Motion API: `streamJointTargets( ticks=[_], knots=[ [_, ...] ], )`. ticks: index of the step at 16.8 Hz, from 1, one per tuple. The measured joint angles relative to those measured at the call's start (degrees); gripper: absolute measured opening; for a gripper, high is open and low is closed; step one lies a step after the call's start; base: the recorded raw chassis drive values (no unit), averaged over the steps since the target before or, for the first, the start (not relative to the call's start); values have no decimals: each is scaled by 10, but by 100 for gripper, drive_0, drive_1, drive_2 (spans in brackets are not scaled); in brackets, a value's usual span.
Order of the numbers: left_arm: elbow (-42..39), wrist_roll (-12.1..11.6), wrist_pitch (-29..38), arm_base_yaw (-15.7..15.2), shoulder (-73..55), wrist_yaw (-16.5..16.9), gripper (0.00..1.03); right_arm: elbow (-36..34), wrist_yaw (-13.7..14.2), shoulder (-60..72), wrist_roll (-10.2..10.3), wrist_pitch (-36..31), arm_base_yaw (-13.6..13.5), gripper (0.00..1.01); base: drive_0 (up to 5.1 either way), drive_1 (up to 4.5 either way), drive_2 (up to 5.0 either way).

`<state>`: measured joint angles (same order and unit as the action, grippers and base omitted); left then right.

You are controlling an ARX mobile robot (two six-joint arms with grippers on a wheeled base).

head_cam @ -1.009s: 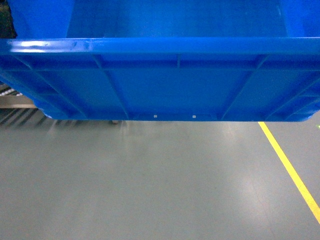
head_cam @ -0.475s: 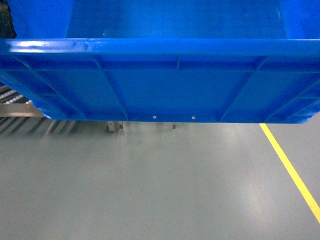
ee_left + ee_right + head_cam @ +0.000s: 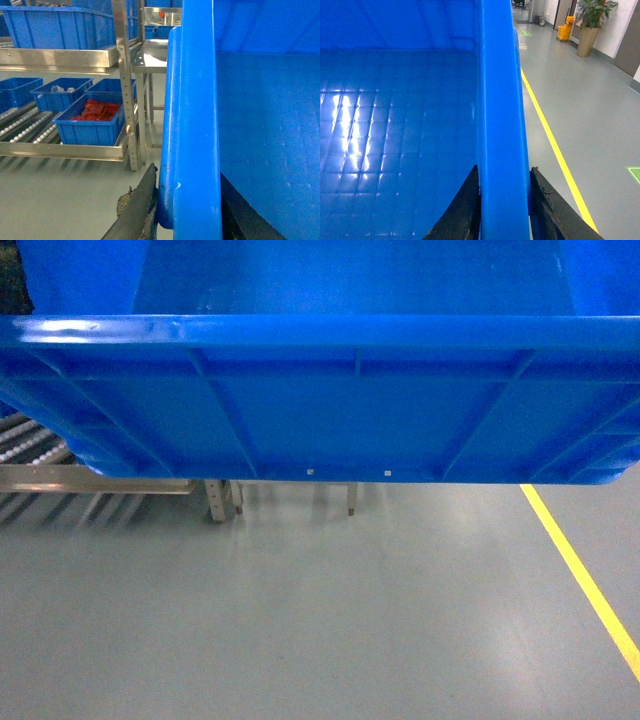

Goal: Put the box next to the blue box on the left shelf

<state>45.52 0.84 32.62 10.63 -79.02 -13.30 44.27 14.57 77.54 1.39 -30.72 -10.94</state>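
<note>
Left end effector clamps the box rim; right end effector clamps the opposite rim. Box held above the floor. Only the left wrist view shows the left shelf fully, small bins on it; head view catches only its corner.

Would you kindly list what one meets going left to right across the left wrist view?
Small blue bins → bin of red parts → rack upright → left gripper's outer finger → crate rim → crate floor.
</note>
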Motion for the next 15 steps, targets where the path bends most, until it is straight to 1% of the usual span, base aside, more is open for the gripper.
streamJointTargets(
  ticks=[15],
  knots=[
    [0,0,1,0,0,0,20,0,0,0,0,-1,0,21,-10,409,-429]
  ],
)
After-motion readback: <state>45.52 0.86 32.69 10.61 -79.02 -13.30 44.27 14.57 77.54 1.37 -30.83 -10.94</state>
